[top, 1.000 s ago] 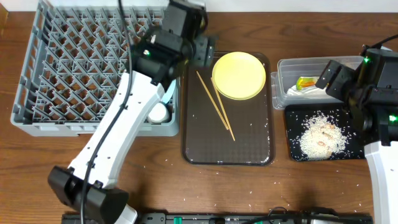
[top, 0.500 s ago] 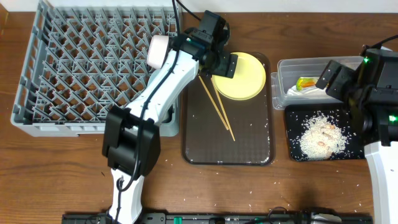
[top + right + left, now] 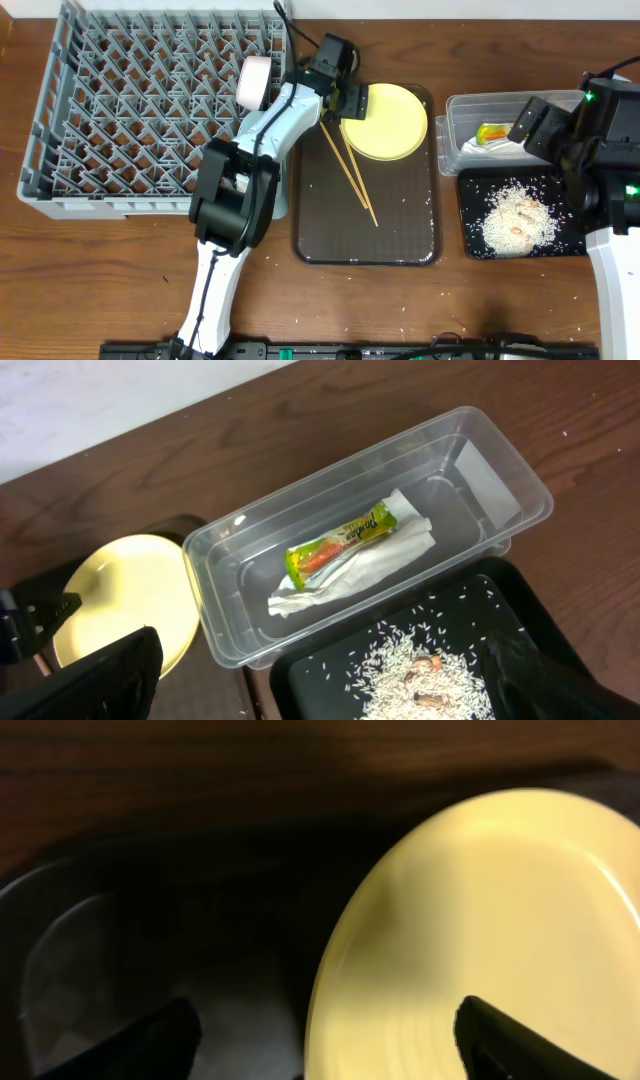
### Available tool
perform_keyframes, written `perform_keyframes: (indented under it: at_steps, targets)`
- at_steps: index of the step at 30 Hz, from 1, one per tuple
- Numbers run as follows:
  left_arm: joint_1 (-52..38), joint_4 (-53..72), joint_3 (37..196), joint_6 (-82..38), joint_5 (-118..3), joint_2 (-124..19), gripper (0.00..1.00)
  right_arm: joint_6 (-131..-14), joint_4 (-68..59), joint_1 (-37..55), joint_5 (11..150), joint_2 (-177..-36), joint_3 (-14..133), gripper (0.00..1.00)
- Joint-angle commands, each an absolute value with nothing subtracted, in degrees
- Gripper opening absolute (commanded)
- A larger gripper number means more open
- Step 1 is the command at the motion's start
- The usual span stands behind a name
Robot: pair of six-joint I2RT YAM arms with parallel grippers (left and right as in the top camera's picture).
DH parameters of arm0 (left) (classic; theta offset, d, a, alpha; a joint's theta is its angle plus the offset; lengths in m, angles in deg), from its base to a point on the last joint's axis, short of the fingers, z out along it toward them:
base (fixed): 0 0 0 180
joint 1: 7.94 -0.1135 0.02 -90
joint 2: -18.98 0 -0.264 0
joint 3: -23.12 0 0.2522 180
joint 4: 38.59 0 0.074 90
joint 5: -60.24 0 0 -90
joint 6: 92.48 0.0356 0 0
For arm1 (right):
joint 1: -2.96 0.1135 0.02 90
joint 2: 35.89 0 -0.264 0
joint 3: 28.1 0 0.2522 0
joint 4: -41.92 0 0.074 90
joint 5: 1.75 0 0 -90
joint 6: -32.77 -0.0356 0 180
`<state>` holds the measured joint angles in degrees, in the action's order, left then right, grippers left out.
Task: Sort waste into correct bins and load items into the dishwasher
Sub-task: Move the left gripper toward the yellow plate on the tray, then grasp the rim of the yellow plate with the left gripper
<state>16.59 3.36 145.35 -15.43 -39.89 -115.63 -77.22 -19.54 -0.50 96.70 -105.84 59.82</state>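
We log: left gripper (image 3: pixel 325 1030), jaws wide apart, empty, at the left rim of the round yellow plate (image 3: pixel 388 122) on the dark brown serving tray (image 3: pixel 400 235); right gripper (image 3: pixel 320 655), likewise spread, empty, over the clear plastic tub (image 3: pixel 500 470).

A dark brown wooden worktop (image 3: pixel 100 280) fills nearly the whole overhead view. Its grain runs left to right, with reddish streaks and a faint sheen. A thin pale strip (image 3: pixel 480 8) runs along the top edge of that view, beyond the worktop's far edge. It may be a wall, though too little shows to be sure. In the right wrist view the worktop (image 3: pixel 250 440) crosses the upper half, and a whitish, faintly mottled surface (image 3: pixel 100 400) takes the upper left corner past its edge. In the left wrist view the worktop (image 3: pixel 200 760) lies dim and blurred along the top. The light is soft and even, and shadows are weak.
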Motion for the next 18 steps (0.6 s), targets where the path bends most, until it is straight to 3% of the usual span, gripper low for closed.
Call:
perform_keyframes:
  at_steps: [1, 11, 18]
  targets:
    - [16.6, 2.4, 145.8, -17.4, -39.4, -116.6, 0.77, -77.8, -19.5, -0.7, 97.2, -105.7, 60.6, 0.99]
    - [16.8, 2.0, 145.6, -23.4, -39.6, -119.2, 0.76, -77.8, -19.5, -0.7, 97.2, -105.7, 60.6, 0.99]
    - [16.8, -0.1, 143.6, -35.0, -39.6, -119.4, 0.61, -77.8, -19.5, -0.7, 97.2, -105.7, 60.6, 0.99]
